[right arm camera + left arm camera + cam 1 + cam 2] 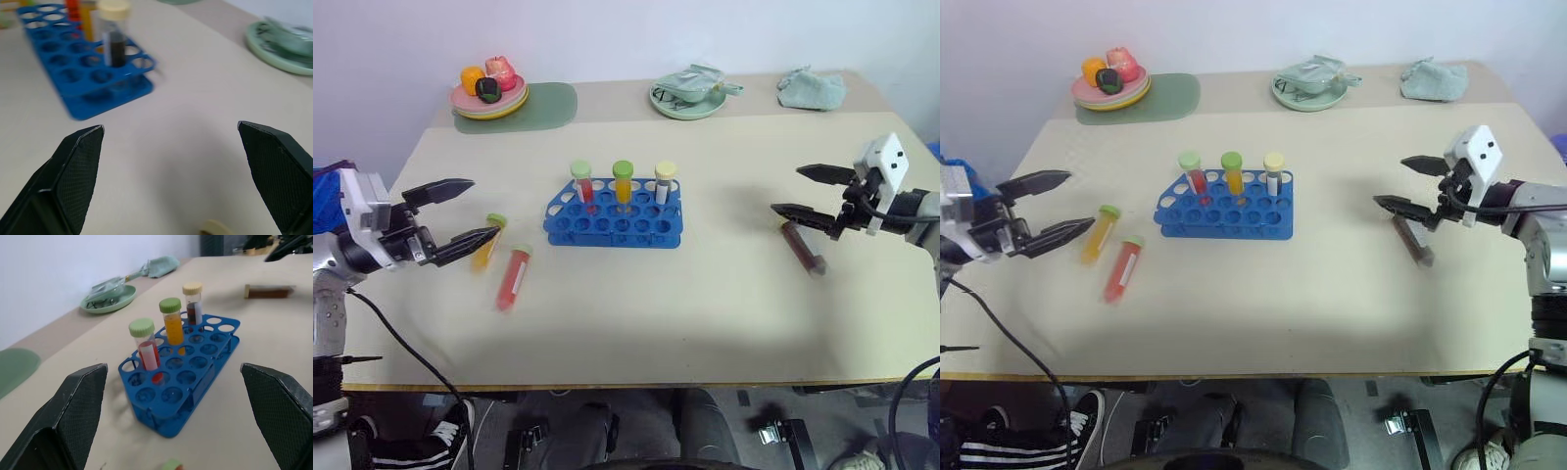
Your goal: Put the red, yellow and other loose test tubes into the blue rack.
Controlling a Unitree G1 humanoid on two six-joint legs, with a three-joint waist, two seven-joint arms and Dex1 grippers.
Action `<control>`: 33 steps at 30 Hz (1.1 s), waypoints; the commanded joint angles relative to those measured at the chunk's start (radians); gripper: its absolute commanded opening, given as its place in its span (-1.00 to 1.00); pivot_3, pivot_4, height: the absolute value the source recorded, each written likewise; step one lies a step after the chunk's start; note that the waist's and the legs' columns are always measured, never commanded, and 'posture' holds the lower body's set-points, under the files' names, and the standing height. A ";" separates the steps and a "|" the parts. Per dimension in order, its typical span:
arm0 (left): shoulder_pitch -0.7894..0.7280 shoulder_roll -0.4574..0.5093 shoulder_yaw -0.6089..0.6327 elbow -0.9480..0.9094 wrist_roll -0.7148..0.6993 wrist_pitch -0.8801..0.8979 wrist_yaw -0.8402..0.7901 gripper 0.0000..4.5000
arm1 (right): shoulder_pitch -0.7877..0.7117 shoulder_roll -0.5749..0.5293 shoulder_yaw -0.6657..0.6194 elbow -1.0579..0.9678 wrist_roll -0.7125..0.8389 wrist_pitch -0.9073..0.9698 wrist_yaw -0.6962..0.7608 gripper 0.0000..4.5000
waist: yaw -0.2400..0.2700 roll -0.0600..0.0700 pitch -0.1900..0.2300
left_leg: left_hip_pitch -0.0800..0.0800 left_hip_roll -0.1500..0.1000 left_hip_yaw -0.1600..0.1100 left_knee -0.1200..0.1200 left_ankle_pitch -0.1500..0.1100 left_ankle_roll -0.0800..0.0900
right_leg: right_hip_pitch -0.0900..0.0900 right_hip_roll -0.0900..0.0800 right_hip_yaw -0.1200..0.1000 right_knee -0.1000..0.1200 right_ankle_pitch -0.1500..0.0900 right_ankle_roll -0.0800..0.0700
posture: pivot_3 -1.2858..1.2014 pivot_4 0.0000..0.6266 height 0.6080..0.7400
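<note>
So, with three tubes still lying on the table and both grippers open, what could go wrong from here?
1. The red tube and the yellow-orange tube lie close together; the left gripper might knock one while taking the other.
2. The blue rack already holds three upright tubes; a careless insertion could tip them.
3. The brown tube could roll if the right gripper nudges it.

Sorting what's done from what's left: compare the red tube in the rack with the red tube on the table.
The racked red tube stands upright in the blue rack; the loose red tube lies flat on the table. The racked one looks only partly filled; the loose one looks red along most of its length. The loose one lies near the left gripper, whose fingers are open. Both have green caps.
</note>
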 commanded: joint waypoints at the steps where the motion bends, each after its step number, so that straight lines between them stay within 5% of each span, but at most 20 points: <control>1: -0.024 -0.015 -0.010 -0.018 0.003 -0.020 0.017 0.98 | -0.077 -0.014 0.013 0.007 -0.034 0.089 -0.071 1.00 | -0.001 0.000 0.000 | 0.000 0.000 0.001 0.000 0.000 0.000 | 0.000 0.000 0.000 0.000 0.000 0.000 | 0.03 -0.52 1.00; 11: -0.100 -0.071 -0.100 -0.004 0.013 -0.023 0.011 0.98 | -0.315 -0.148 0.311 -0.003 -0.178 0.695 -0.077 1.00 | -0.003 0.000 0.000 | -0.002 0.001 0.003 0.000 0.000 0.000 | -0.002 0.000 -0.001 -0.001 0.001 0.000 | 0.03 -0.52 1.00; 17: -0.103 -0.097 -0.142 -0.030 0.009 -0.012 0.011 0.98 | -0.486 -0.107 0.456 0.093 -0.197 0.990 -0.098 1.00 | 0.000 0.000 0.000 | -0.003 0.003 0.005 0.000 0.000 0.000 | -0.003 0.000 -0.002 -0.004 0.004 0.000 | 0.03 -0.52 1.00; 33: 0.016 -0.121 -0.147 -0.191 -0.003 -0.004 0.054 0.98 | -0.529 0.004 0.563 0.351 -0.291 0.980 -0.223 1.00 | 0.000 0.000 0.000 | -0.016 0.005 0.007 0.003 0.000 0.000 | -0.011 0.003 -0.003 -0.013 0.013 -0.001 | 0.03 -0.52 1.00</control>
